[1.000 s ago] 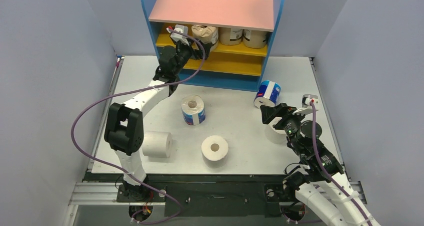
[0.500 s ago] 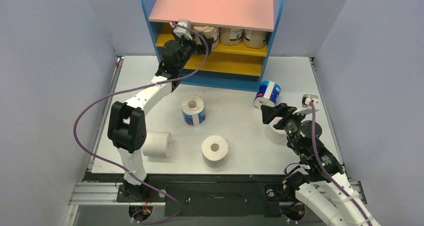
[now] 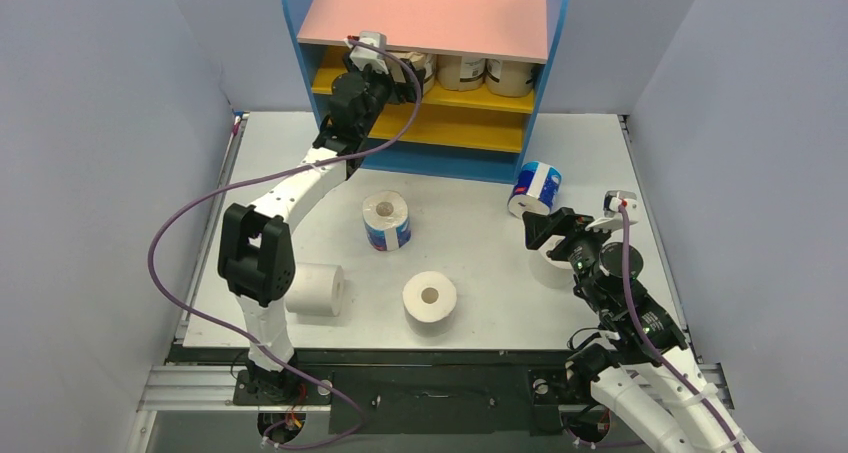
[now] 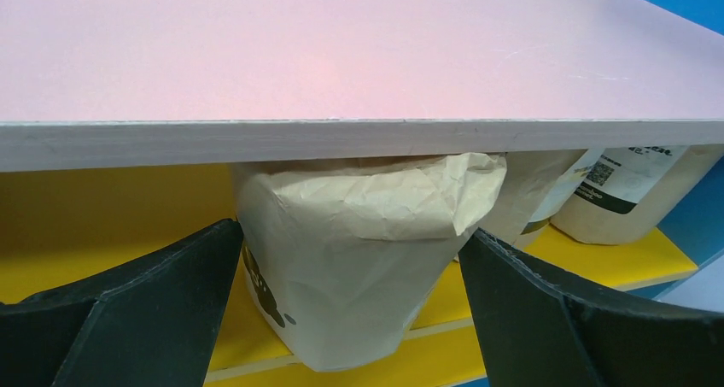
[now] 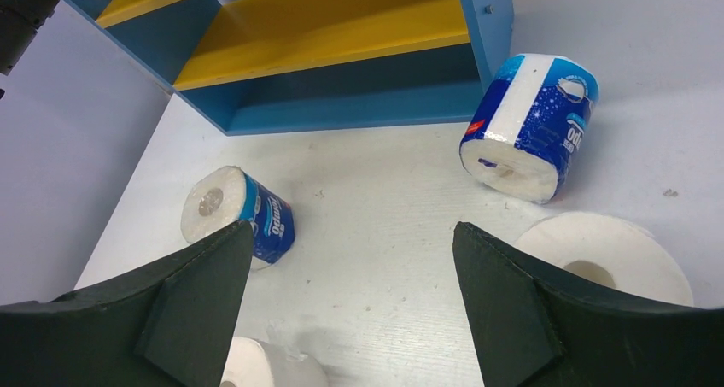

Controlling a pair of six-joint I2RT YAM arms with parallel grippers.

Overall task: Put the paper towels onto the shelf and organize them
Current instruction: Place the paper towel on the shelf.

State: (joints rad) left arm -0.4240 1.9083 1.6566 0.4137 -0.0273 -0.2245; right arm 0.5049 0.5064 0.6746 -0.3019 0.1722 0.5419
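The shelf (image 3: 425, 21) stands at the back of the table. Three tan-wrapped rolls stand on its upper yellow board. My left gripper (image 3: 398, 70) reaches under the pink top; its open jaws (image 4: 350, 229) stand either side of the leftmost tan roll (image 4: 350, 276), which rests on the board. The other tan rolls (image 3: 461, 71) (image 3: 510, 75) are to its right. Two blue-and-white rolls (image 3: 387, 221) (image 3: 535, 188) and three white rolls (image 3: 315, 288) (image 3: 430, 296) (image 3: 553, 256) lie on the table. My right gripper (image 3: 540, 228) is open and empty above the table (image 5: 352, 229).
The shelf's lower yellow board (image 5: 341, 20) and blue base (image 5: 359, 96) hold nothing that I can see. The right-hand white roll (image 5: 606, 250) stands well below my right gripper. Grey walls close in both sides of the white table (image 3: 470, 243).
My left gripper has moved up and further in under the pink top, round the tan roll. The right arm and the rolls on the table have not moved.
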